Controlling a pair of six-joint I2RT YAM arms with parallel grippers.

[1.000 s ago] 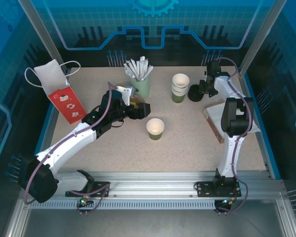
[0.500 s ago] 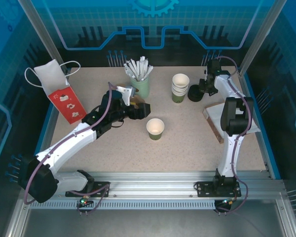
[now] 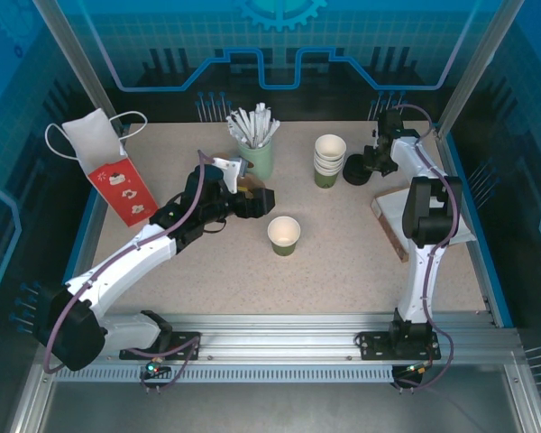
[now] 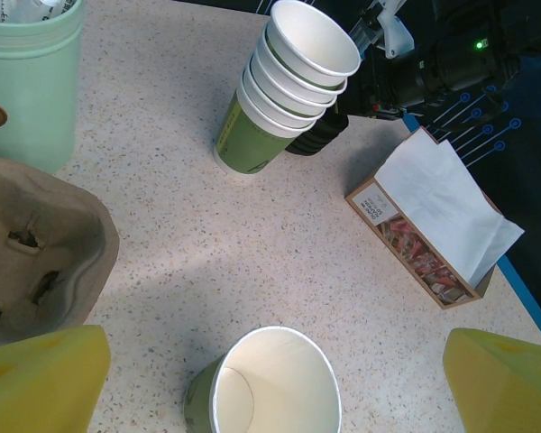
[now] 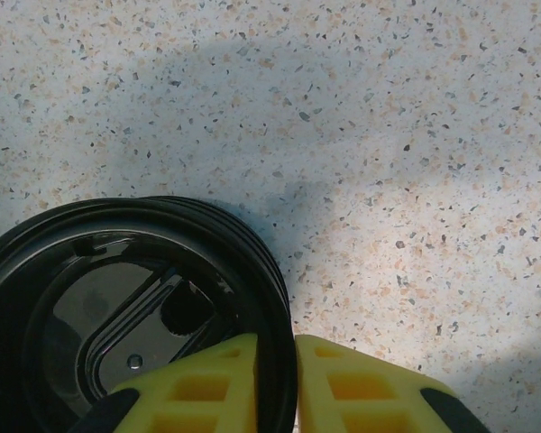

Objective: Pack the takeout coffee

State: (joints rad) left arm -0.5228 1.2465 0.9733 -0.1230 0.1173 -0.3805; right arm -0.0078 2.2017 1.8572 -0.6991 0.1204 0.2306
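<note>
Nearest the arm bases, a lone olive-green paper cup [image 3: 284,234]. Stands upright on the speckled surface [image 3: 343,280], lidless, white inside, no drink visible. So no finished takeout coffee yet, only its open cup. Off to the right, a brown box of sachets and white napkins [image 4: 415,257], apart from both grippers.

A little farther, the left gripper [image 3: 254,200]. Hovers over the surface just beyond the cup, jaws released and spread wide, gripping nothing. Looks down on the cup's open mouth in the wrist view. Just beside it, a moulded pulp cup carrier [image 4: 36,244] with empty pockets. Over by the left edge, a red-and-white paper bag [image 3: 117,180] with cord handles, leaning; contents impossible to tell.

Farther back, a stack of lidless white-rimmed cups [image 3: 328,161], and just beside it to the right a low pile of black plastic lids [image 5: 117,307]. There the right gripper [image 5: 278,352], jaws clenched on the rim of the topmost lid as far as can be told, one yellow finger inside the rim and one outside. Farthest, a pale green cup of white sticks [image 3: 257,149].

Judged from this: an early stage, probably the taking of a lid. Left to do: lift the lid clear, press it onto the lone cup, then set the cup into the carrier or the bag. Nothing packed so far.
</note>
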